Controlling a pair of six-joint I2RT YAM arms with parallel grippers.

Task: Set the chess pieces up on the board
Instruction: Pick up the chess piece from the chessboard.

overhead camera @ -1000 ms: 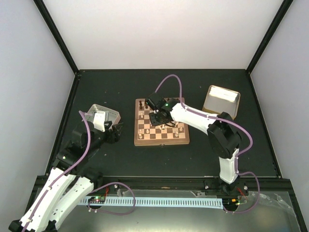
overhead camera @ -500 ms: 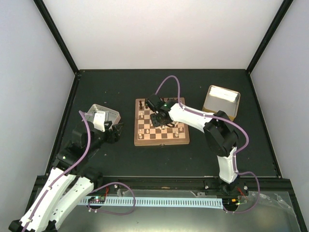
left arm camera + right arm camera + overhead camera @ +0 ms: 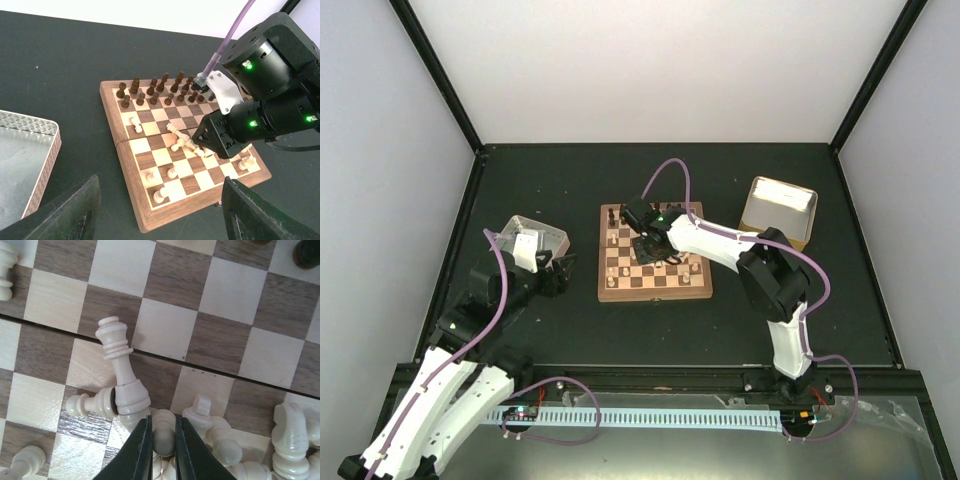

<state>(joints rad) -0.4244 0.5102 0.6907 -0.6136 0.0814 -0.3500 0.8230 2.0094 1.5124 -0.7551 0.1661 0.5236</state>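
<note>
Right gripper (image 3: 161, 426) is pinched onto a pale piece (image 3: 163, 439) in the toppled heap (image 3: 225, 447) at the middle of the board (image 3: 131, 200), while the left gripper (image 3: 160, 180) hangs wide open off to the side. These look light, hard, glossy turned wood, with ringed collars and flared bases, so they'll roll and slip. The narrow stem under the head seems the safest hold.
</note>
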